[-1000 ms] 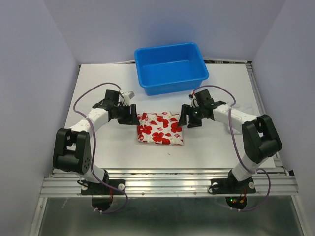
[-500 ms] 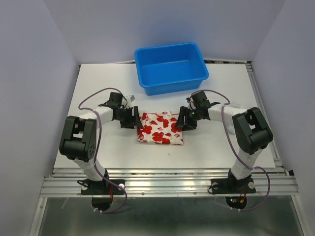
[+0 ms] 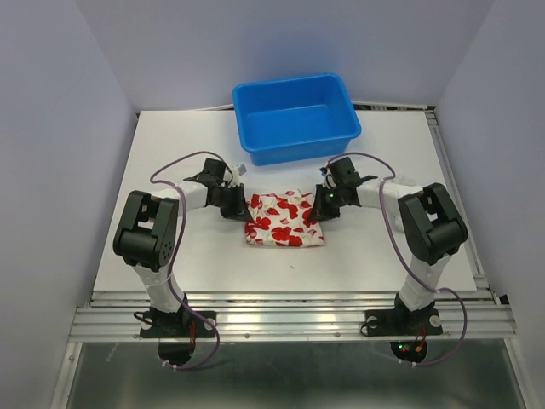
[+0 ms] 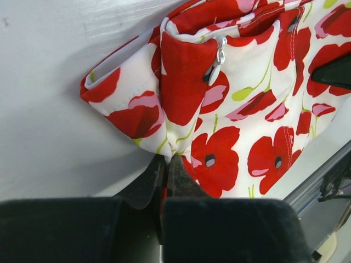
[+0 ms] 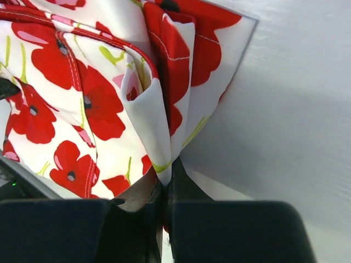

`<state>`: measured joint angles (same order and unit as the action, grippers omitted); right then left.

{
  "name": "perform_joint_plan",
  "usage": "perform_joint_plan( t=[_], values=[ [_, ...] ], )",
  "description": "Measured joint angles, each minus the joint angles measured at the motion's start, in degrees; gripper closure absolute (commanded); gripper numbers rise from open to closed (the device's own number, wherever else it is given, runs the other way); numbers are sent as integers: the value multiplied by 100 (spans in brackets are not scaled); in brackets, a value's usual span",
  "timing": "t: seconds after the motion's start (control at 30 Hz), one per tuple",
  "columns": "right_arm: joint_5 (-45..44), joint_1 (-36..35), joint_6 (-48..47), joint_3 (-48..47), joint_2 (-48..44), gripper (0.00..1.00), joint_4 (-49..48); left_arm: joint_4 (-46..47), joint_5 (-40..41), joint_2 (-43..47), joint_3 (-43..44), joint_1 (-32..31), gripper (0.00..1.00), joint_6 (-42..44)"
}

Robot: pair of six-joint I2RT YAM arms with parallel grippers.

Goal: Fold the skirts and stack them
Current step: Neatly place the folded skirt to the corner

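White table (image 3: pixel 170 170) boxed in by pale lilac walls (image 3: pixel 60 128), with a slotted metal rail (image 3: pixel 289 319) along the near edge. Blue tub (image 3: pixel 295 118) at far centre. Folded poppy-print skirt (image 3: pixel 285 223) lies mid-table, just in front of the tub. Left gripper (image 3: pixel 241 209) is pinched tight on its left edge, right gripper (image 3: pixel 321 204) likewise on its right edge. A second ago both stood spread beside the cloth; they have since closed in and clamped, and the skirt has shifted slightly right.
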<state>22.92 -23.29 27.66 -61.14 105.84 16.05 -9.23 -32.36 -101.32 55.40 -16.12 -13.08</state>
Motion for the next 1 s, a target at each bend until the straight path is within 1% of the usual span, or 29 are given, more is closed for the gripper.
perform_joint_plan(
  t=[0.2,0.43,0.67,0.87,1.0],
  values=[
    [-623,105,-417,0,-518,100,177,-107,0,-4,483,-293,100,-103],
    [-1104,579,-944,-151,-944,100,448,55,-15,-85,1104,-826,100,-369],
    [-1204,1064,-1346,-262,-1099,100,782,214,-44,-560,1759,-1141,100,-678],
    [-1200,1561,-1681,-424,-1440,100,1060,387,-55,-874,2387,-1432,100,-883],
    [-1174,2039,-1921,-546,-1722,99,1290,468,-61,-1154,2951,-1698,100,-994]
  ],
)
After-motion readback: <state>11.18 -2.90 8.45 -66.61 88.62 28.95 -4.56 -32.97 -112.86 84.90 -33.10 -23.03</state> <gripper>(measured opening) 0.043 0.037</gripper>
